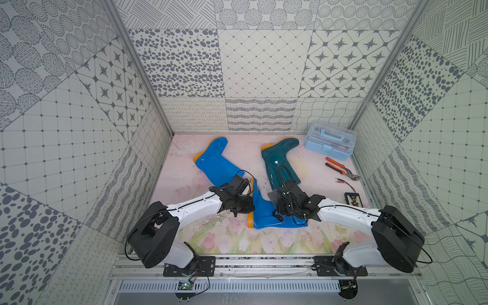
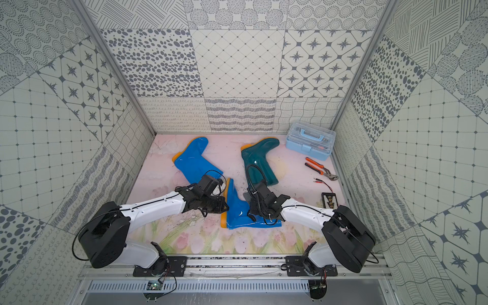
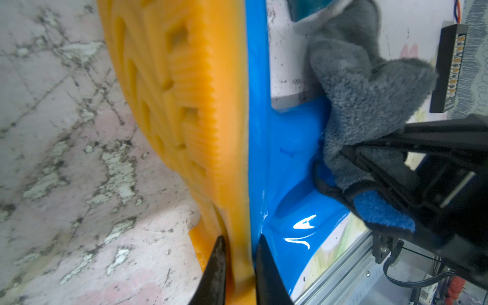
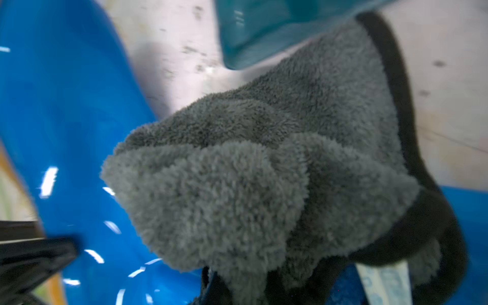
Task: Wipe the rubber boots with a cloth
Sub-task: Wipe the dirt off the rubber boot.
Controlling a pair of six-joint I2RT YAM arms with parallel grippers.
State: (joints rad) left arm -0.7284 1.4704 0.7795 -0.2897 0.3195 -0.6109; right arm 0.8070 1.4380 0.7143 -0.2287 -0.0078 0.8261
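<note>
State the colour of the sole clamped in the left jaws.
Orange sole, seen best in the left wrist view.

The teal-green boot [image 1: 280, 158] was dark and glossy with an orange sole. Left of it lay a bright blue boot [image 1: 216, 163], and in front of it a second blue boot [image 1: 264, 214], both with orange soles. The cloth [image 4: 264, 171] was fuzzy dark grey with black edging. Right of the teal-green boot, the toolbox [image 1: 327, 144] was pale blue and the pliers [image 1: 344, 171] had orange handles. The mat [image 1: 211, 237] showed pink tulips.
</note>
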